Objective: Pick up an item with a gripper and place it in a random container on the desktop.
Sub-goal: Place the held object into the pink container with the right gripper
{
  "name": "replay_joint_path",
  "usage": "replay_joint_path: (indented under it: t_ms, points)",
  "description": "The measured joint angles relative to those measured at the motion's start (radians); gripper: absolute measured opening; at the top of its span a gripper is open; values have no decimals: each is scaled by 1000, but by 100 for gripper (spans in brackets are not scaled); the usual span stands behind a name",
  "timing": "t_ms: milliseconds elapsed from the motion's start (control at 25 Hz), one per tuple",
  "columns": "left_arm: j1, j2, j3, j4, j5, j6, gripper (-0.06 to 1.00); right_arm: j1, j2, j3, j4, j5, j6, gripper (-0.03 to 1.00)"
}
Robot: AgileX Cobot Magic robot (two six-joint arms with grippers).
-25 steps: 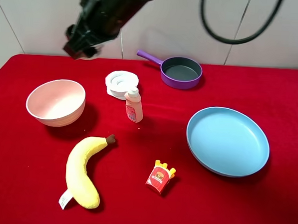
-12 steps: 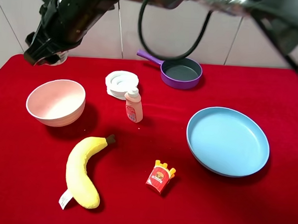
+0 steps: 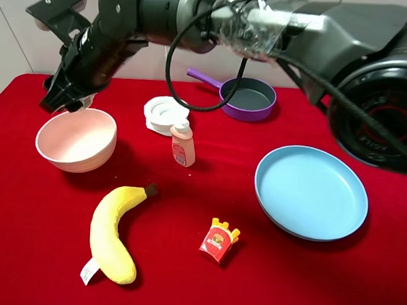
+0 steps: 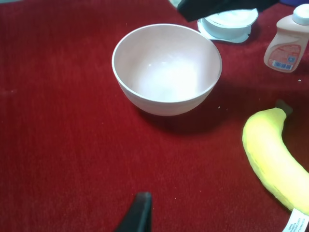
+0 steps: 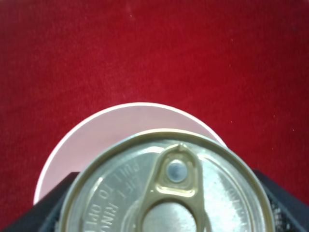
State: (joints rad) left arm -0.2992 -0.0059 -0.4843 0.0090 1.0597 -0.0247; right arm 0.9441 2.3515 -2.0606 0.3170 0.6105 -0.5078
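Right tool (image 3: pixel 64 96) clamps the tin can (image 5: pixel 169 193) above the pink bowl (image 4: pixel 164 102), masking part of its rim. Left tool (image 4: pixel 139 215), cropped to one dark tip: empty, but whether open or closed cannot be told.

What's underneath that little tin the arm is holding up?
The pink bowl, sitting on the red cloth. Only one arc of its rim and inner wall shows; the tin covers the rest.

Tin can (image 5: pixel 166 191): in right end effector (image 3: pixel 65 97), over bowl (image 3: pixel 76 140) rear rim
Bottle (image 3: pixel 182 144): right of bowl, on bench (image 3: pixel 396 128)
Banana (image 3: pixel 115 233): before bowl, rightward
Frying pan (image 3: pixel 246 98): behind bowl, far right
Plate (image 3: pixel 310 192): well right of bowl
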Motion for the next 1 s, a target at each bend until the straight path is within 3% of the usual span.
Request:
replay_joint_path:
  t_ms: [400,1000]
  points:
    - [0,0,0,1,0,0,92,0,67,-5,34,-67,0,48]
    - [0,0,0,1,0,0,92,0,156,-6,45,-78,-1,48]
